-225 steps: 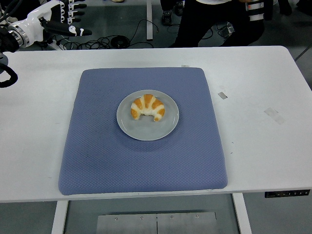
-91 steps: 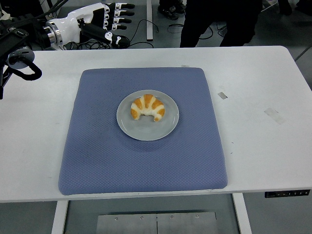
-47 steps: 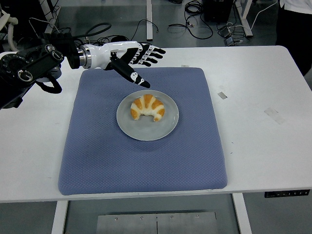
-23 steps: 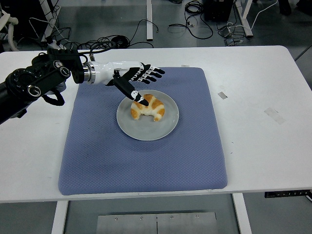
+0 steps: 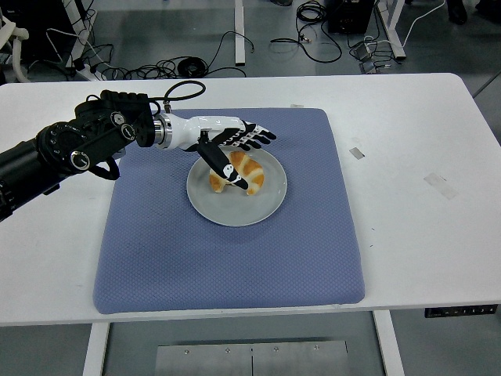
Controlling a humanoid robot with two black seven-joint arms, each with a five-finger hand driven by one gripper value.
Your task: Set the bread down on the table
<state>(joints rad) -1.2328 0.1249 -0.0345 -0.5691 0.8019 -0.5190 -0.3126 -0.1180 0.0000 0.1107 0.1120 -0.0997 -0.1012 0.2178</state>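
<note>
Barely begun: the orange-and-white crescent bread (image 5: 241, 172) lies on the round grey plate (image 5: 262, 205), on the blue pad (image 5: 156, 251). Left hand (image 5: 227, 149) hovers spread over it, holding nothing; lifting and placing on the white desk (image 5: 423, 141) remain.

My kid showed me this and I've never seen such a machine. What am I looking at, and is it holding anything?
It is a humanoid robot seen from its own head camera, looking down over a white table. The black arm from the left ends in a five-fingered left hand. On the table lies a blue mat, on it a grey plate, and on that a croissant-shaped bread. The hand is open over the bread, fingers spread, and grips nothing yet. The right arm is out of view. Cables lie on the floor behind.
</note>
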